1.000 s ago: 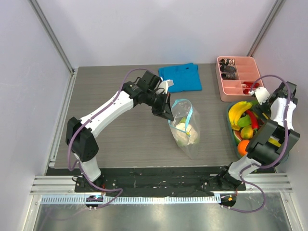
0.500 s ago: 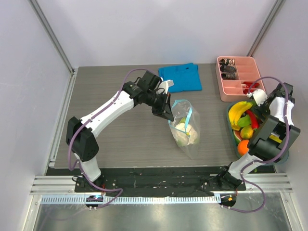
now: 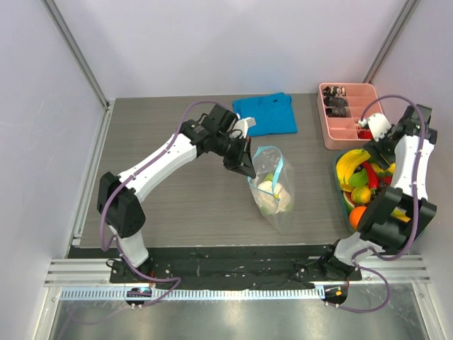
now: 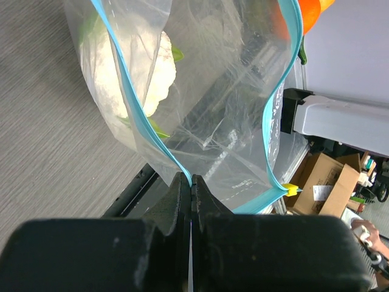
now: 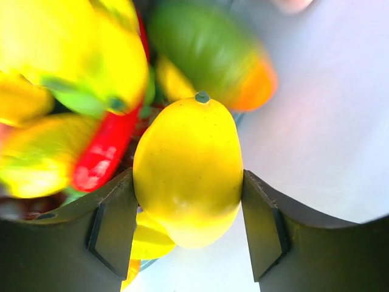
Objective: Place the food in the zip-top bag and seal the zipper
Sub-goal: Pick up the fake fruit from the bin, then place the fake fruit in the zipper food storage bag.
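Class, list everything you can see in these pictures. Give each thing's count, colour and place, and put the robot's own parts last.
zip-top bag: one, clear, mid-table, mouth open
zipper: one, light blue, rim of the bag
cauliflower: one, white with green leaves, inside the bag
yellow fruit: one, above the bowl
other food: count unclear; yellow, red, green and orange, heaped in the bowl
bowl: one, green, right edge of the table
cloth: one, blue, folded, far side
tray: one, pink, compartments, far right corner
table: one, grey wood grain
left end effector: black, shut on the zipper
right end effector: black, shut on the yellow fruit
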{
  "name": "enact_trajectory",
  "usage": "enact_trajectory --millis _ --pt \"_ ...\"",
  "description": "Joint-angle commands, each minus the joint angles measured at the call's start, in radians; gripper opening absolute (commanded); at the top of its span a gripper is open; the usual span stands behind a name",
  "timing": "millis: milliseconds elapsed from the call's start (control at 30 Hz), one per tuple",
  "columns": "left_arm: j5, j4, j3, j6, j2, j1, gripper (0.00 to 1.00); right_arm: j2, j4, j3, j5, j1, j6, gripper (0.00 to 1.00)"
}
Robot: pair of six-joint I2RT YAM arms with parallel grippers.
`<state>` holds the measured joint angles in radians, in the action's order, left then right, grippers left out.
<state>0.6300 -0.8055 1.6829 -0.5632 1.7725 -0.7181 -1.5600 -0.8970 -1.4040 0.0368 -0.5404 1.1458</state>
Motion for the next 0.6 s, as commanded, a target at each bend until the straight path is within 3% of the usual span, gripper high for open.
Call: enact_trajectory --millis 0,167,267,300,367,400,433,567 --pt "0.020 0.015 0.043 0.014 -0.004 -0.003 0.00 0.118 -0.117 -0.173 0.089 0.138 -0.130 0.38" --pt "0.019 0.020 0.038 0.013 -0.004 -0.003 0.00 0.127 -0.236 -0.422 0.289 0.293 -0.375 0.38" --pt "0.020 0.019 0.044 0.006 0.005 -0.001 0.00 0.092 -0.258 -0.544 0.507 0.379 -0.653 0.35" --pt "0.020 0.017 0.047 0.005 0.008 -0.001 0.00 0.087 -0.244 -0.555 0.575 0.399 -0.811 0.33" --pt "0.019 0.015 0.057 0.003 0.013 -0.001 0.00 0.107 -0.108 -0.500 0.729 0.453 -0.990 0.31" --pt "0.017 0.015 0.057 0.003 0.015 -0.001 0.01 0.129 -0.032 -0.457 0.762 0.476 -1.172 0.29" --pt "0.019 0.017 0.060 0.003 0.013 -0.001 0.00 0.179 0.154 -0.404 0.787 0.496 -1.275 0.28" --pt "0.031 0.020 0.060 -0.003 0.010 -0.001 0.00 0.337 0.590 -0.042 0.744 0.638 -1.596 0.24"
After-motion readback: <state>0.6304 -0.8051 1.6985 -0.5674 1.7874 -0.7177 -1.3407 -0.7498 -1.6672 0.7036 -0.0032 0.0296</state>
